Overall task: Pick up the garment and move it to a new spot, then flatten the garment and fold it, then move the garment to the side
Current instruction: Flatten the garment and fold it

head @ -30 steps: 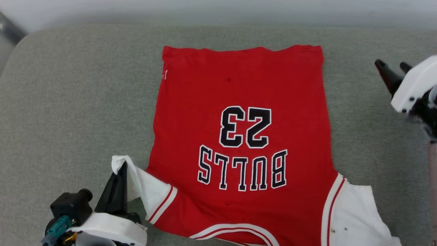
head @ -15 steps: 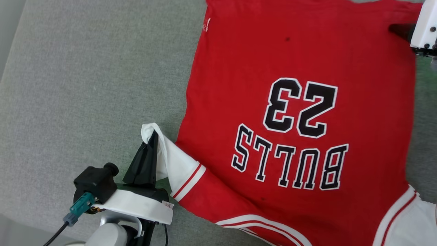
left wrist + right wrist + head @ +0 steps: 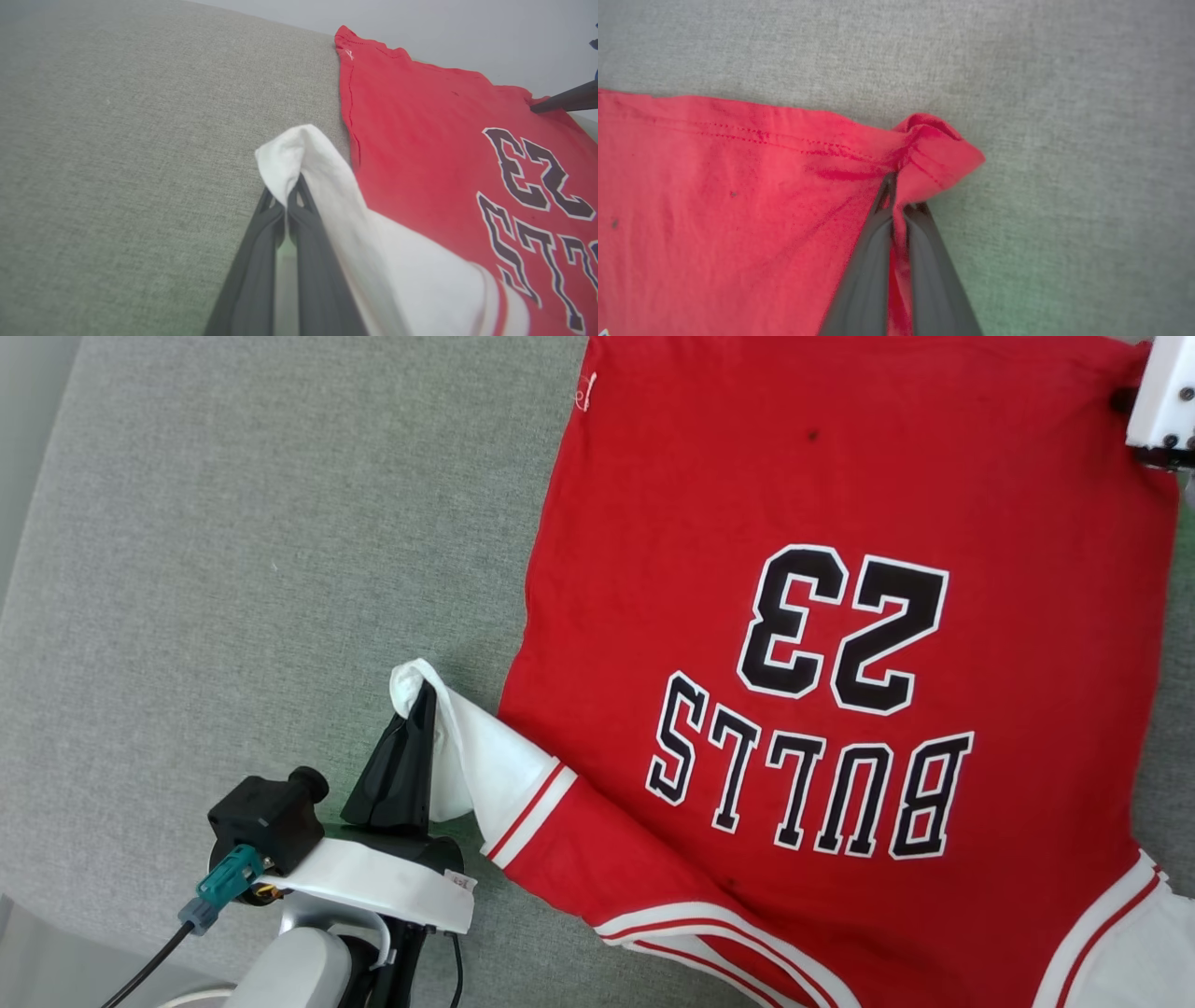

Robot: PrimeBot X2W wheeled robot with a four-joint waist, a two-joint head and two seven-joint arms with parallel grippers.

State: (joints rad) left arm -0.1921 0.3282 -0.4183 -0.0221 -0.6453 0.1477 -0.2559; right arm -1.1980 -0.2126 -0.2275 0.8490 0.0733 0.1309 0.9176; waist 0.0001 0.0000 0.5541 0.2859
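The garment (image 3: 840, 616), a red jersey with upside-down black "BULLS 23" lettering, lies spread on the grey-green cloth surface (image 3: 261, 569). My left gripper (image 3: 420, 695) is shut on the tip of its white sleeve (image 3: 476, 756), which is lifted into a peak. In the left wrist view the sleeve (image 3: 327, 186) drapes over the closed left gripper (image 3: 287, 196). My right gripper (image 3: 1120, 401) sits at the garment's far right hem corner. In the right wrist view the right gripper (image 3: 896, 196) is shut on that bunched red corner (image 3: 934, 149).
The padded surface's left edge (image 3: 37, 504) runs down the head view, with paler floor beyond it. A teal plug and black cable (image 3: 187, 933) hang off my left wrist. Bare cloth (image 3: 1064, 116) lies beyond the hem corner.
The head camera has dropped and swung closer to the garment. My right gripper moved from open air at the right onto the far hem corner and shut on it. The left grip is unchanged.
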